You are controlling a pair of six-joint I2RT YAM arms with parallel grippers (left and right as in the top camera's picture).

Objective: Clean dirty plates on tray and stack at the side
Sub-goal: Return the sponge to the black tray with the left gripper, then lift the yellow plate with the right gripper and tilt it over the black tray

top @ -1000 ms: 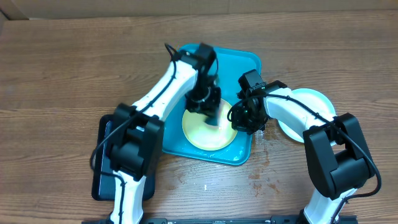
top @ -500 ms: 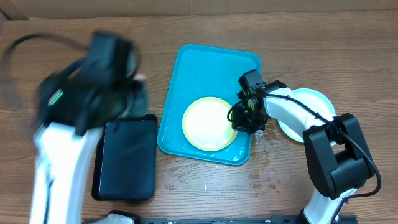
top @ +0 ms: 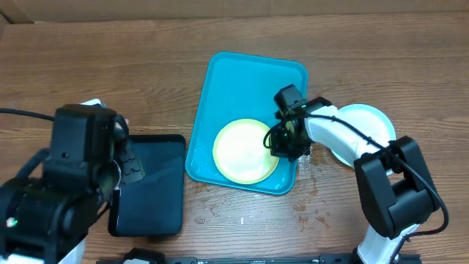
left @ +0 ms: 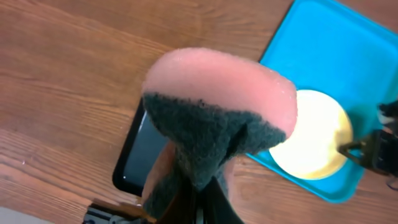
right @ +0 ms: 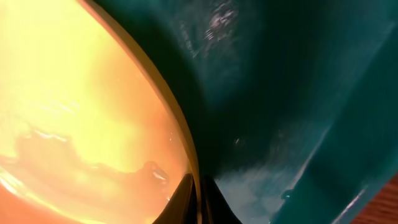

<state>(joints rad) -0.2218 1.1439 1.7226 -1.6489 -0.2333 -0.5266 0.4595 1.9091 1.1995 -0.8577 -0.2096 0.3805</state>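
**Pinching a plate rim, sponge held high**

My right gripper (top: 283, 144) is closed almost fully on the right-hand rim of the small round plastic plate with the yellow-green rim (top: 245, 150). My right wrist camera shows the thin edge caught between the two fingertips. That plate lies in the near half of the large rectangular teal-blue plastic tray (top: 253, 81), about midway between its left and right sides. My left gripper (left: 200, 190) is clamped on a pink sponge with a dark scouring face (left: 217, 106), high above the wooden table (top: 73, 66). It is near the small black rectangular tray (top: 157, 198), which sits just left of the teal one. A light blue rimmed round plate (top: 370, 119) rests on the table to the teal tray's right, partly under my right arm.
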